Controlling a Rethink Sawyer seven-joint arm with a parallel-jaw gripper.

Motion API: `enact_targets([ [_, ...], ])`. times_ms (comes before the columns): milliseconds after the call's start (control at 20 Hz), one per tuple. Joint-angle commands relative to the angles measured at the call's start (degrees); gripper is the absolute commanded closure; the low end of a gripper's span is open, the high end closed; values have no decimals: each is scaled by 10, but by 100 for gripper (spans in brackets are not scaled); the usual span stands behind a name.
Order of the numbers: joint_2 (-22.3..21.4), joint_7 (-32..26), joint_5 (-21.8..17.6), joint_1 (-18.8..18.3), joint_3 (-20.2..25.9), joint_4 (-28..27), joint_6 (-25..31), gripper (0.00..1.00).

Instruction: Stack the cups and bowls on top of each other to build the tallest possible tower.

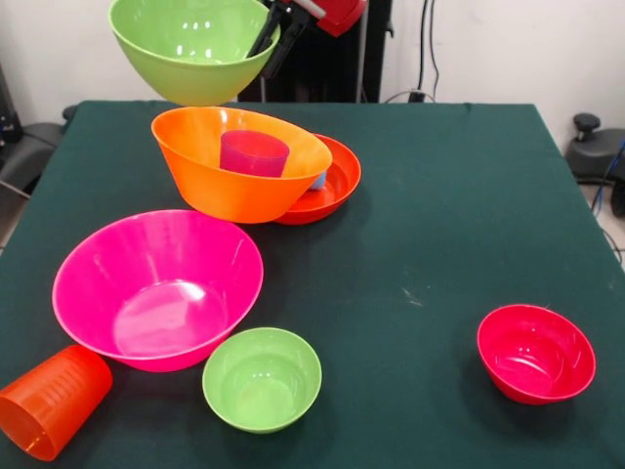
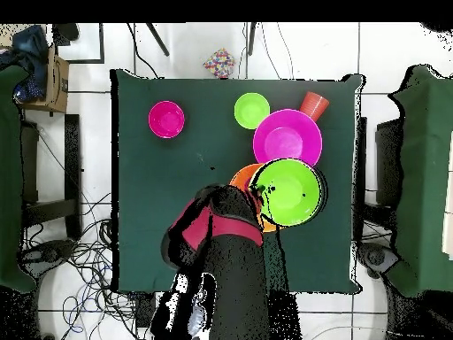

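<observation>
My gripper (image 1: 274,37) is shut on the rim of the medium lime green bowl (image 1: 192,47), holding it in the air above the tower; it also shows in the overhead view (image 2: 289,190). Below, the large orange bowl (image 1: 234,161) leans on the shallow red-orange bowl (image 1: 337,178) and holds the purple cup (image 1: 254,152). A bit of the blue cup (image 1: 319,181) shows behind the orange bowl. On the table lie the large pink bowl (image 1: 156,286), small lime green bowl (image 1: 262,378), small crimson bowl (image 1: 535,353) and the orange cup (image 1: 51,401) on its side. The red cup is hidden.
The green cloth table (image 1: 439,215) ends at the right and near edges. The arm (image 2: 226,257) reaches in from the robot's side. Other green-covered tables stand at both sides of the table (image 2: 425,177).
</observation>
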Motion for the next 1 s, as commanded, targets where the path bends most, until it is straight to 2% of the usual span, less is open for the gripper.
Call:
enact_targets([
  [50, 3, 29, 44, -14, 31, -10, -25, 100],
  [300, 5, 15, 69, -21, 38, -12, -19, 100],
  [550, -12, -36, 136, -68, 86, 14, -31, 100],
  [1000, -8, -34, 151, -73, 91, 11, -29, 100],
])
